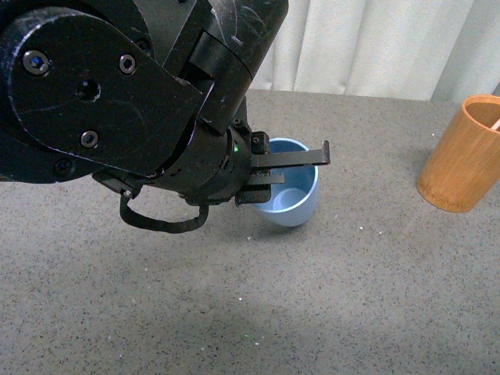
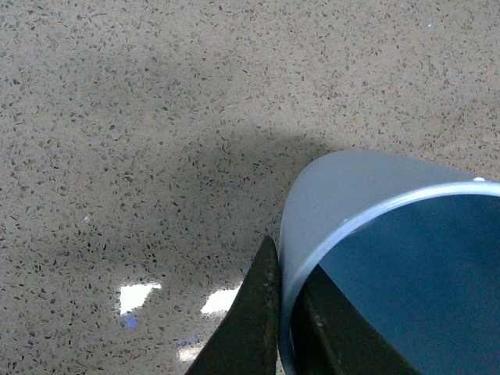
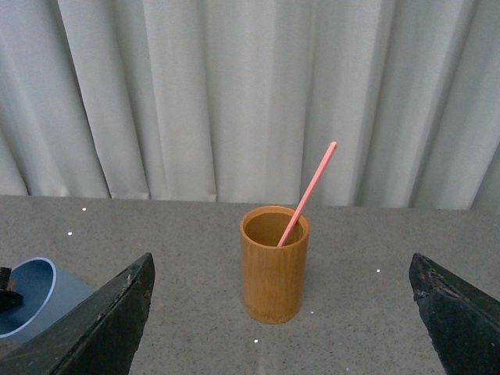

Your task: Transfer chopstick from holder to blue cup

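The blue cup [image 1: 295, 205] is near the table's middle, and my left gripper [image 1: 303, 166] is shut on its rim. In the left wrist view the cup's wall [image 2: 336, 195] is pinched between the dark fingers [image 2: 254, 320], one outside and one inside. The orange-brown holder [image 1: 462, 156] stands far to the right with a pink chopstick tip [image 1: 495, 123] showing. In the right wrist view the holder [image 3: 273, 266] is upright with the chopstick [image 3: 310, 190] leaning out of it. My right gripper [image 3: 281, 312] is open, short of the holder and facing it. The blue cup [image 3: 35, 301] is off to one side.
The speckled grey table [image 1: 258, 312] runs to a far edge below a white curtain [image 1: 375, 43]. My bulky black left arm [image 1: 101, 86] fills the upper left of the front view. The right arm does not show there.
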Action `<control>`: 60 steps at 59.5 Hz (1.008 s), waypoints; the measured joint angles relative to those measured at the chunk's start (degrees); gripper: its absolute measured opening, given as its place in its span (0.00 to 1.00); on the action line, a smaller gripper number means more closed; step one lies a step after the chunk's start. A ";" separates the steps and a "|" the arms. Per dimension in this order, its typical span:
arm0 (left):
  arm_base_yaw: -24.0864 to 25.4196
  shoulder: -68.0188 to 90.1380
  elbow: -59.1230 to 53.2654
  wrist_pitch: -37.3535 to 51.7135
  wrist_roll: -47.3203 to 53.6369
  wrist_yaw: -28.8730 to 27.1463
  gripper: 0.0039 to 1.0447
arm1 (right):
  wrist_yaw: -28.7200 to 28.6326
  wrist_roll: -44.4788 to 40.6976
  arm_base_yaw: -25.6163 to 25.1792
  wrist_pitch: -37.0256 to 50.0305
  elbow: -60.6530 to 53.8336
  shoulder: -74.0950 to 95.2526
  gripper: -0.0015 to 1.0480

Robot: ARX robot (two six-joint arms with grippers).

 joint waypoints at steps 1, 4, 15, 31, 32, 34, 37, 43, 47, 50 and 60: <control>0.00 0.02 0.00 -0.02 0.00 -0.02 0.03 | 0.00 0.00 0.00 0.00 0.00 0.00 0.91; -0.02 0.02 0.02 -0.07 0.20 -0.02 0.03 | 0.00 0.00 0.00 0.00 0.00 0.00 0.91; -0.11 0.02 0.20 -0.44 0.55 -0.02 0.03 | 0.00 0.00 0.00 0.00 0.00 0.00 0.91; -0.55 0.07 0.98 -0.94 1.11 -0.04 0.13 | 0.00 0.00 0.00 0.00 0.00 0.00 0.91; -0.57 0.07 1.01 -0.96 1.11 -0.09 0.16 | 0.00 0.00 0.00 0.00 0.00 0.00 0.91; -0.61 0.07 1.01 -1.03 1.11 -0.09 0.23 | 0.00 0.00 0.00 0.00 0.00 0.00 0.91; -0.66 0.07 1.11 -1.05 1.09 -0.09 0.32 | 0.00 0.00 0.00 0.00 0.00 0.00 0.91; -0.72 0.07 1.57 -1.09 1.11 -0.09 0.45 | 0.00 0.00 0.00 0.00 0.00 0.00 0.91; -0.74 0.07 1.97 -1.31 1.16 -0.07 0.56 | 0.00 0.00 0.00 0.00 0.00 0.00 0.91; -0.74 0.07 2.16 -1.51 1.22 -0.09 0.62 | 0.00 0.00 0.00 0.00 0.00 0.00 0.91; -0.74 0.07 3.19 -2.10 1.22 -0.22 0.88 | 0.00 0.00 0.00 0.00 0.00 0.00 0.91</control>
